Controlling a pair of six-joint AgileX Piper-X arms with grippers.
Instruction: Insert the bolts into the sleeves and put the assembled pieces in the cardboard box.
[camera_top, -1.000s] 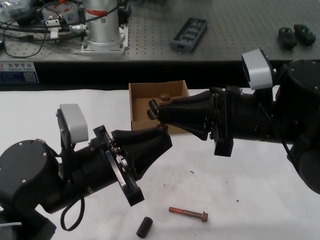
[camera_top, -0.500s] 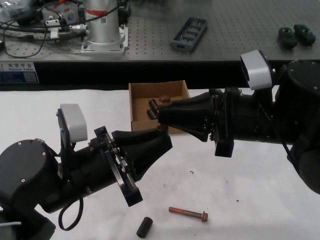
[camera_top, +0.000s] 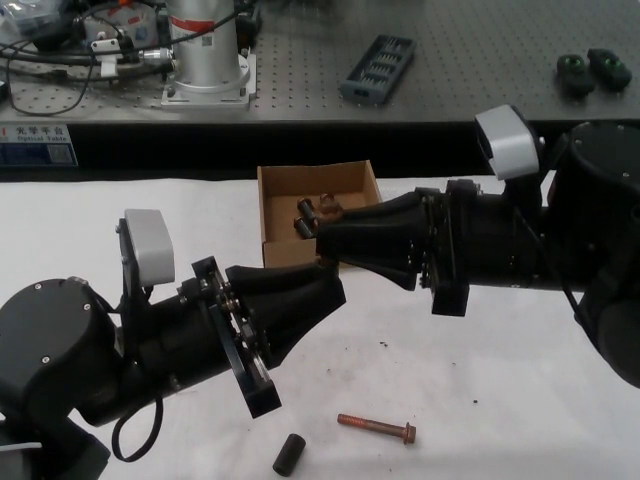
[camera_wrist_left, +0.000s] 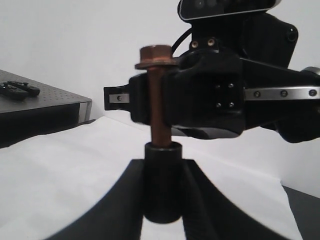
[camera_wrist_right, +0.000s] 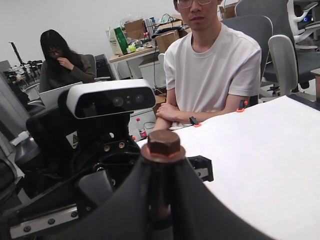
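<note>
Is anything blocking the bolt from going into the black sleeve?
No, nothing visible does. The tip of the bolt meets the open top of the sleeve, with nothing between them.

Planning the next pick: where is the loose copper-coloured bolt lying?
In the high view, the copper-coloured hex-head bolt lies on the white bench cover, near the bottom of the picture, just right of the short black cylindrical sleeve.
</note>
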